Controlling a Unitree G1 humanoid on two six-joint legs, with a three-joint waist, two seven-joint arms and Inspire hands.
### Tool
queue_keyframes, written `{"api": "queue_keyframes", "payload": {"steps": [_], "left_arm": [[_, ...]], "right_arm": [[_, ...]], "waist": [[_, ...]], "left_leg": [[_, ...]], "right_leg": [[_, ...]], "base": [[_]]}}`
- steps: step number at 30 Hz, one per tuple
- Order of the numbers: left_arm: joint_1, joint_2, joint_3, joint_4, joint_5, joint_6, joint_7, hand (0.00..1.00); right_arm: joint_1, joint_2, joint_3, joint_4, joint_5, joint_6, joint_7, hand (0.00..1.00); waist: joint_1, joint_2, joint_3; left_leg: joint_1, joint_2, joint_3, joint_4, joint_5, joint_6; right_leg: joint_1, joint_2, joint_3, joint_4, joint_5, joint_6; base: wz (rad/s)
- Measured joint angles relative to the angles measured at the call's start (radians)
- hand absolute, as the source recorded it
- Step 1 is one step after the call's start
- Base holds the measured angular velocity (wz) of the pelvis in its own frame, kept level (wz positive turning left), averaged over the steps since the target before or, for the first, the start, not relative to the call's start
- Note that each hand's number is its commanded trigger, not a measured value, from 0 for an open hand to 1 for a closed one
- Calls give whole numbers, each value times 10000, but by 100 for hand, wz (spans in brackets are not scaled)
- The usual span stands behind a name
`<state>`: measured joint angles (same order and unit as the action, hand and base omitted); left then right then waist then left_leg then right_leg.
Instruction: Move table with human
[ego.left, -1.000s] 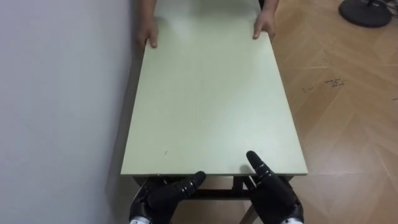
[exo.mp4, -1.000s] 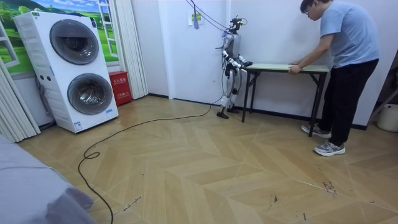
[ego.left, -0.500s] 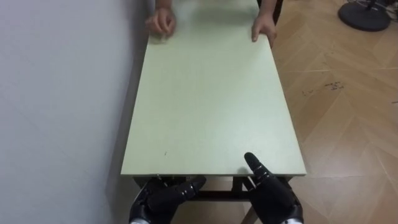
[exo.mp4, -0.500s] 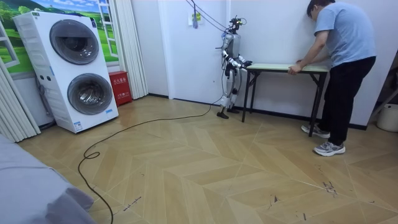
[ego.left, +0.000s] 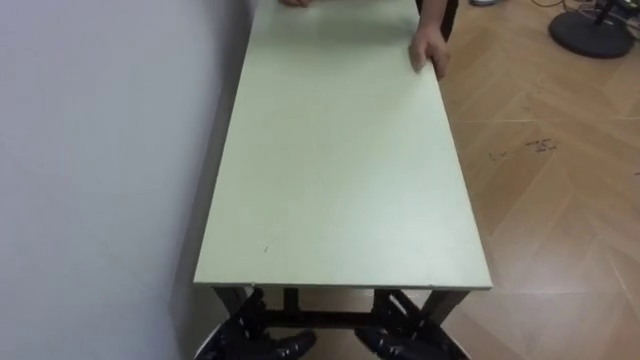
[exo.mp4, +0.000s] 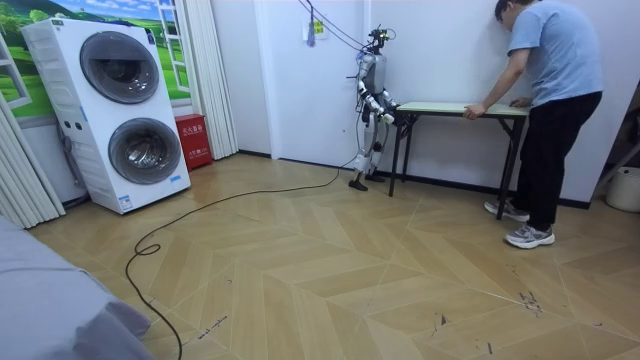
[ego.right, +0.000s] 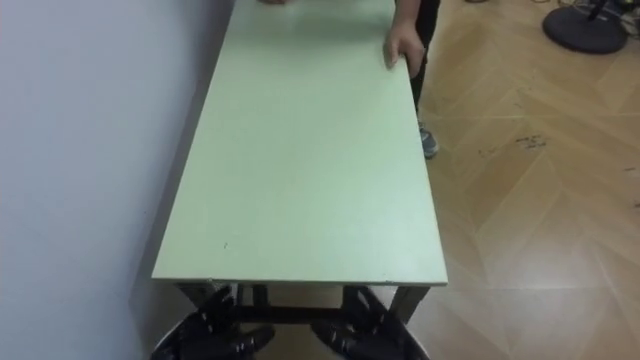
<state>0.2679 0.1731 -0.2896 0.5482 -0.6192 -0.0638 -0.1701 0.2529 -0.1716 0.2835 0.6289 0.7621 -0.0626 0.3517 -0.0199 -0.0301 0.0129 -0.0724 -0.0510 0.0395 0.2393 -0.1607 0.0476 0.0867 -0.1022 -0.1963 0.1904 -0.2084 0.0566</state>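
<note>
Wall just beside table left edge, narrow gap; floor open along right side; person at far end.

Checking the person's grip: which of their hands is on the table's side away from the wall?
The person's hand at the table's far floor-side corner, curled over the edge; the other hand is at the far end by the wall.

Left robot hand and right robot hand seem half-hidden beneath the table edge.
</note>
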Motion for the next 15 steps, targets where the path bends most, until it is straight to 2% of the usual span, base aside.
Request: {"api": "queue_keyframes", "payload": {"steps": [3,9,12,15], "left_arm": [[9,3,-21,296,460,7,1,0],[-150,-9,-3,1044,656,-26,0,0],[-249,-52,17,1540,836,-42,-15,0],[-258,-132,87,1824,1572,-83,-83,0]], "right_arm": [[-69,-12,-13,652,-374,2,-22,0],[-13,-36,-75,1251,-681,111,-147,0],[3,21,-410,1618,-818,117,-259,0],[68,-6,-817,1874,-1563,117,-447,0]], "waist": [[1,-68,23],[-9,-59,-3],[-10,-47,-26],[-13,-8,-48]], "left_leg": [[-51,38,-7,-16,5,-33],[-34,48,0,-14,-10,-56],[-6,51,16,-22,-10,-56],[-24,57,13,-14,-11,-57]], "right_leg": [[-32,40,-10,-52,9,-15],[-10,54,5,-54,10,-17],[1,53,1,-57,13,-21],[-2,60,10,-68,15,-25]], "base": [[0],[0],[0],[0]]}}
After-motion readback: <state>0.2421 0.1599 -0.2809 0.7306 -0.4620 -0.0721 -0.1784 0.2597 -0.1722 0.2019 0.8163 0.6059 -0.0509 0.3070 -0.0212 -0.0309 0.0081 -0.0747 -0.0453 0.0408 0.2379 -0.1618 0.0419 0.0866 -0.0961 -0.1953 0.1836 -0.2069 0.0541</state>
